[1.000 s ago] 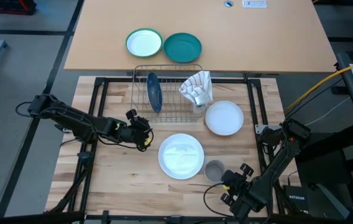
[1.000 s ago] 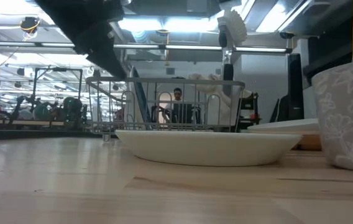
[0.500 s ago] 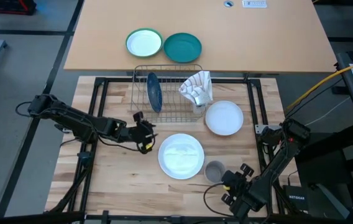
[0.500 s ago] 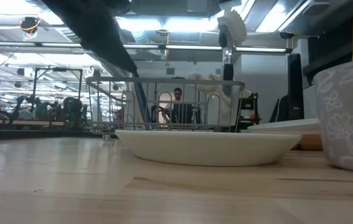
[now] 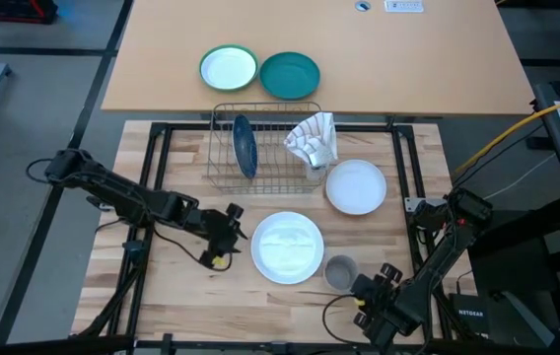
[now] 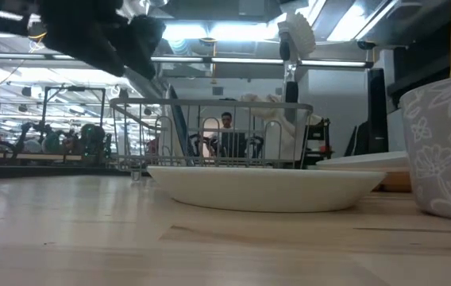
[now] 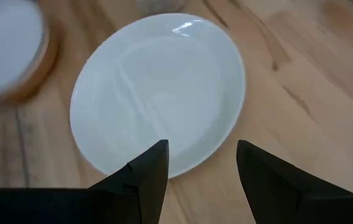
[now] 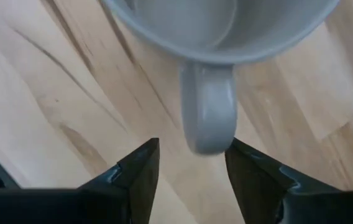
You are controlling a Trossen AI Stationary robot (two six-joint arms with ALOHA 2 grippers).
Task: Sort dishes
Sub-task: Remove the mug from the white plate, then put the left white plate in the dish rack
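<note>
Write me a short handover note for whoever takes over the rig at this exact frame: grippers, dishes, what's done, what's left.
Left gripper: open, empty, just left of the white plate at the table's middle, fingers facing its rim.
Right gripper: open, at the grey mug; the mug's handle sits between its fingers, not gripped.
Dish rack: holds the dark blue plate upright, plus a patterned cloth.
A second white plate, on a tan one, lies right of the rack.
Done: one plate racked.
Left: both white plates, the tan plate, the mug.
</note>
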